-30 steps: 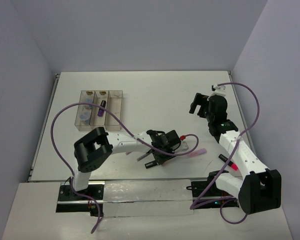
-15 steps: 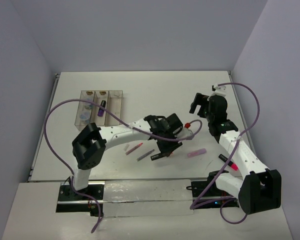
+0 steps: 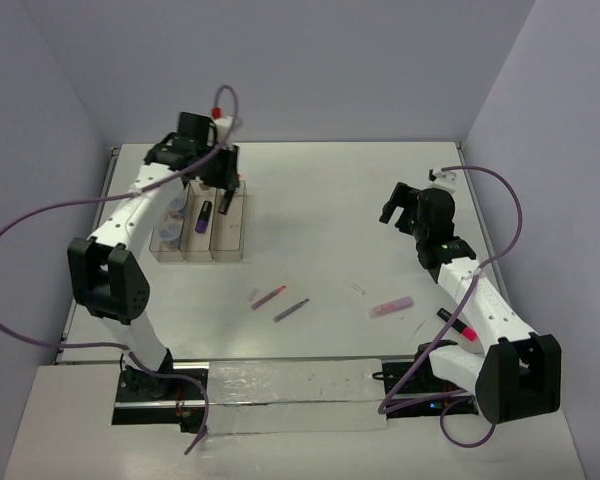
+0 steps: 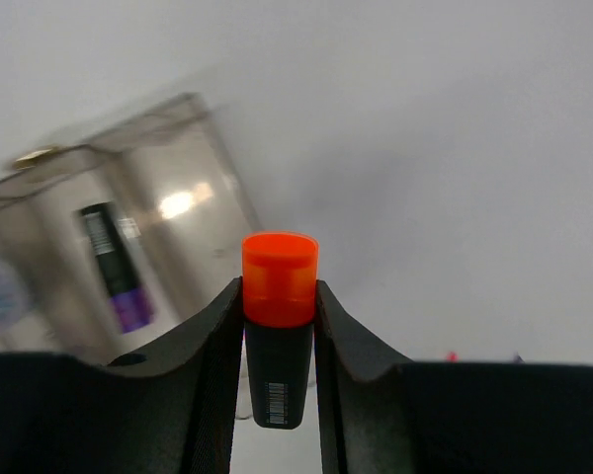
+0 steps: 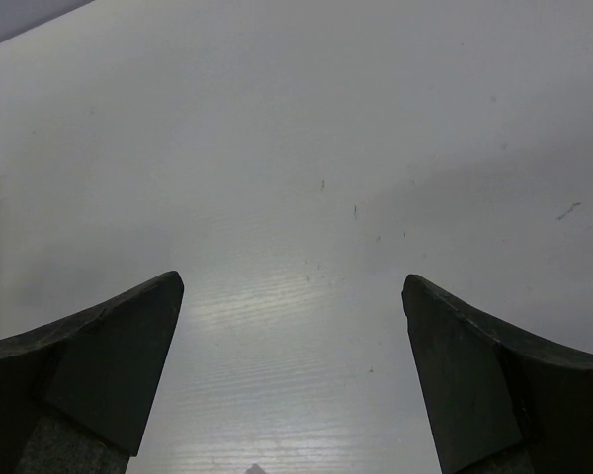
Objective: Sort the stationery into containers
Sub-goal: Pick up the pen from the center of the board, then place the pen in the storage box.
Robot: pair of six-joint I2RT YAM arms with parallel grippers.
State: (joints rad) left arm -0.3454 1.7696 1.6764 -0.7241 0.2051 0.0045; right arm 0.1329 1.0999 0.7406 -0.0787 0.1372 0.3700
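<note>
Left gripper (image 4: 279,301) pinches an orange-capped black plastic highlighter (image 4: 279,276) at upper left, by the clear three-compartment plastic tray (image 3: 232,238). Delivery step: next, probably lower into a compartment and release. Right gripper (image 5: 292,284) spread, empty.

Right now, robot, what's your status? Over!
Left tool shut on orange highlighter, by the tray's far end. Right tool open, empty. Purple highlighter in middle compartment; nothing seen blocking.

White table top (image 3: 320,190), pale lilac walls (image 3: 280,60) on three sides, shiny metal strip (image 3: 290,383) along near edge.
</note>
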